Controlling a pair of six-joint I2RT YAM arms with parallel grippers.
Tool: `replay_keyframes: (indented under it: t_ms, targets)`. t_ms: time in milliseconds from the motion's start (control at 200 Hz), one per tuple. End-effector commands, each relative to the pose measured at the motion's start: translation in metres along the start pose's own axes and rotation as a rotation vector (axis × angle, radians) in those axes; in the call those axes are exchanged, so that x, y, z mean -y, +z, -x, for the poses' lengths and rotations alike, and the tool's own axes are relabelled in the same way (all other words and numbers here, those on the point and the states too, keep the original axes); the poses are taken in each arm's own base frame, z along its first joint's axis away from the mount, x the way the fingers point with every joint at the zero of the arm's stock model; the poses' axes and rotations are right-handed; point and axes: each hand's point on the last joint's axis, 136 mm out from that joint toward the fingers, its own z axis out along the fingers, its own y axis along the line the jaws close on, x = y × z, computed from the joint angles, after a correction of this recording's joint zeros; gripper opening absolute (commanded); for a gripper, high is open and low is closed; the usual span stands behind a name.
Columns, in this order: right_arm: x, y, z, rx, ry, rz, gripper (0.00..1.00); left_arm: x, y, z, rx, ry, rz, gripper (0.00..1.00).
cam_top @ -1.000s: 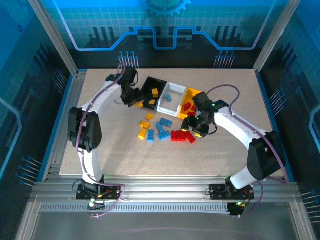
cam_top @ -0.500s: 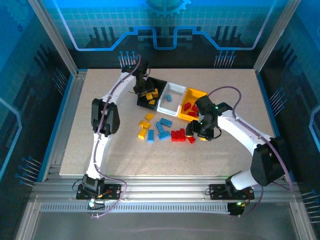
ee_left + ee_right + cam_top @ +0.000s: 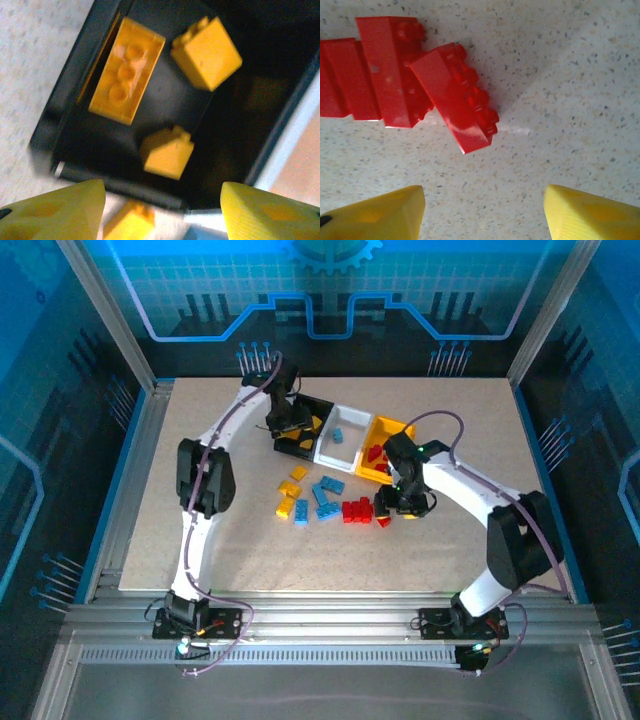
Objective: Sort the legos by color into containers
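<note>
Since a second ago the left gripper has swung from beside the black rectangular plastic bin to over it, and its fingers have spread. The left wrist view shows them wide apart with nothing between, and three yellow-orange studded bricks lie in the bin below (one probably just let go). The right gripper has meanwhile slid toward the red studded bricks on the beige tabletop. Its fingers stand apart and empty, hovering above a tilted red brick that leans on its neighbours.

For the sort, this means yellow is gathering in the black bin, while the white translucent bin holds one light blue brick and the yellow-orange bin holds red ones. Loose on the tabletop are a few yellow bricks, a blue cluster and the red group. The right arm looks set for a red pickup next.
</note>
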Motion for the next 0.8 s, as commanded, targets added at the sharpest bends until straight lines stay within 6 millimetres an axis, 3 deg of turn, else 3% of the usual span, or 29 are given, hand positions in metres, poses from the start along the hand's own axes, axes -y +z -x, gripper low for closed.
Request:
replay_keyframes:
  t_ms: [0,205,385,580,795]
  targets:
    - [0.000,0.005,0.011,0.002,-0.090,-0.047,0.63,0.012,-0.056,-0.015,0.046,0.034,-0.083,0.65]
    - [0.000,0.020,0.020,-0.007,-0.116,-0.059,0.59,-0.017,-0.066,-0.082,-0.031,-0.002,-0.101,0.66]
    - [-0.003,0.033,0.024,-0.026,-0.123,-0.057,0.56,-0.044,-0.057,-0.134,-0.096,-0.057,-0.097,0.67]
    - [-0.003,0.046,0.026,-0.044,-0.126,-0.063,0.54,-0.063,-0.047,-0.162,-0.136,-0.081,-0.078,0.67]
    - [-0.003,0.061,0.028,-0.068,-0.119,-0.068,0.47,-0.069,-0.043,-0.173,-0.161,-0.085,-0.069,0.68]
